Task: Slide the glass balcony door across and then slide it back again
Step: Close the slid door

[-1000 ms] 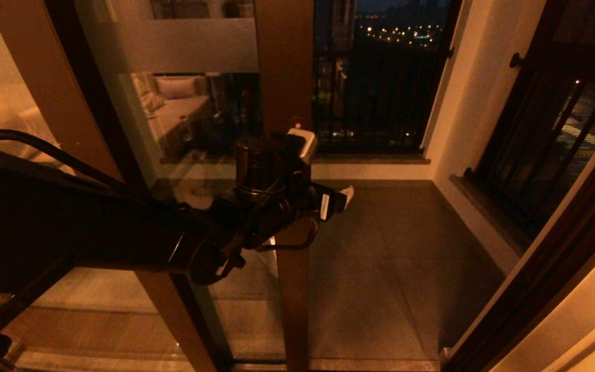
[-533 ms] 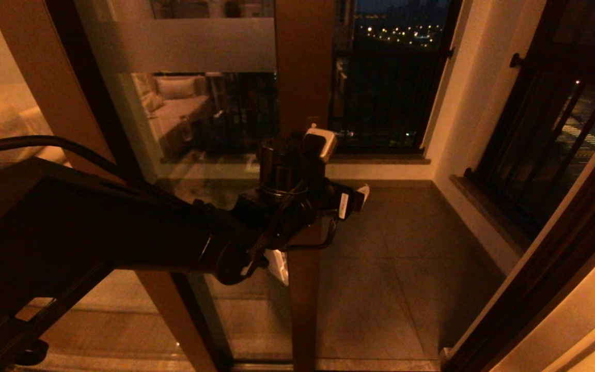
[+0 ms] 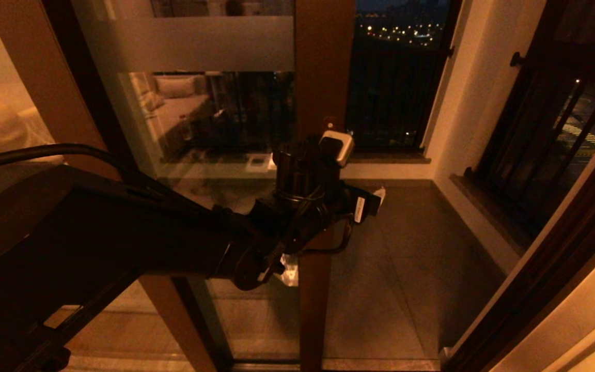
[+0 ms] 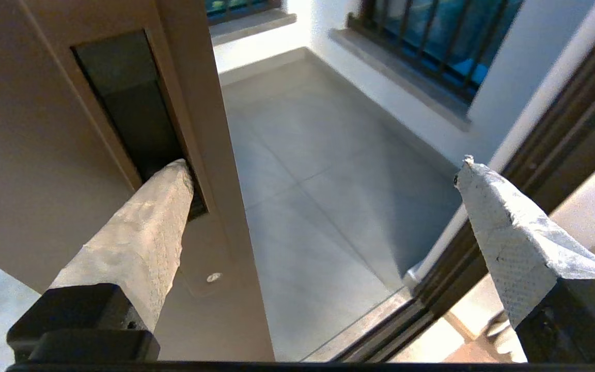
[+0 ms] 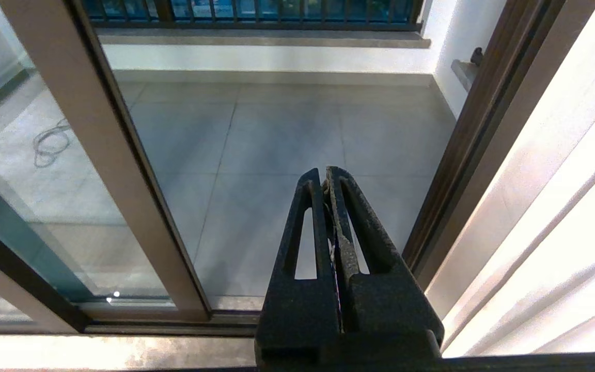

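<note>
- Door position. The glass balcony door point(image 3: 199, 129) stands part-way across the opening; its leading stile point(image 3: 323, 77) sits further toward the right-hand jamb point(image 3: 545, 268) than it did a second ago, and more of the frosted band point(image 3: 189, 44) has come into the head view. I read this as the door travelling toward closed, with a broad strip of balcony floor point(image 3: 406, 258) showing between stile and jamb.
- Left gripper point(image 4: 323, 170). My working hand has moved rightward along with the stile. Its fingers are spread as wide as they go; they clamp nothing. In the left wrist view one wrapped fingertip point(image 4: 173, 178) is tucked into the recessed handle slot point(image 4: 127, 108), bearing on the slot's edge, while the other finger point(image 4: 499, 212) hangs free over the floor, well apart from the stile.
- Meaning for the task. The door is being pushed by a hooked finger, not by a grip — so contact depends on keeping that tip seated in the slot. I judge this to be one leg of the slide, not yet finished; which leg, I cannot tell from the present views alone.
- Right gripper point(image 5: 326, 175). Parked low by the threshold, fingers pressed together on nothing, pointing at the floor tiles — idle.
</note>
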Controlling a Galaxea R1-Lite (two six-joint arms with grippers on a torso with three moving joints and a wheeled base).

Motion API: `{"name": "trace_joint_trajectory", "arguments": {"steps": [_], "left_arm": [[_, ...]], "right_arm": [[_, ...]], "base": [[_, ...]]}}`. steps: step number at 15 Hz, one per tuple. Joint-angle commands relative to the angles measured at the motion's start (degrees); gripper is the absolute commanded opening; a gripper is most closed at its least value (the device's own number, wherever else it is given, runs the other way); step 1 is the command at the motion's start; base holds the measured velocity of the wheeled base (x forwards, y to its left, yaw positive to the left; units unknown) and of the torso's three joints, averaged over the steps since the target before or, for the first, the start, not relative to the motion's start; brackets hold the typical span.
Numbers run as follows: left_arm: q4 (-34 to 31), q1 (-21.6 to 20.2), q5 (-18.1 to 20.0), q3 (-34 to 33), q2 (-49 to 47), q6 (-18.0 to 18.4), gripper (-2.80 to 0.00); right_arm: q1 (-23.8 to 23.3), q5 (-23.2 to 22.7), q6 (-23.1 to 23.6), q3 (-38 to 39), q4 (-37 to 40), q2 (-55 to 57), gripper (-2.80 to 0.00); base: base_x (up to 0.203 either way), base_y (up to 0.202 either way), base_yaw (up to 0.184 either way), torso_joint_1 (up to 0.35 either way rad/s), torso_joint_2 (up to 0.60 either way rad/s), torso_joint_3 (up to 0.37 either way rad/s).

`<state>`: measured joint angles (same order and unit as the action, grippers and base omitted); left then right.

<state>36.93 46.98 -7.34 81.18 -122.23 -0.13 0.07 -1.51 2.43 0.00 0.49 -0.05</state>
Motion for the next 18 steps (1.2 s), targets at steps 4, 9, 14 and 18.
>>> {"name": "trace_joint_trajectory", "arguments": {"steps": [4, 9, 14, 18], "left_arm": [[0.0, 1.4, -0.2, -0.1, -0.1, 0.0, 0.00], [0.0, 1.9, -3.8, -0.3, 1.0, 0.0, 0.00], [0.0, 2.8, -7.7, -9.5, 11.8, -0.1, 0.00], [-0.9, 2.5, -14.0, -18.8, 30.3, -0.1, 0.00]], "right_arm": [[0.1, 0.0, 0.0, 0.2, 0.0, 0.0, -2.80], [0.0, 0.0, 0.0, 0.2, 0.0, 0.0, -2.80], [0.0, -0.1, 0.0, 0.2, 0.0, 0.0, -2.80], [0.0, 0.0, 0.0, 0.2, 0.0, 0.0, -2.80]], "base": [[0.000, 0.000, 0.000, 0.000, 0.00, 0.000], [0.000, 0.000, 0.000, 0.000, 0.00, 0.000], [0.000, 0.000, 0.000, 0.000, 0.00, 0.000], [0.000, 0.000, 0.000, 0.000, 0.00, 0.000]]}}
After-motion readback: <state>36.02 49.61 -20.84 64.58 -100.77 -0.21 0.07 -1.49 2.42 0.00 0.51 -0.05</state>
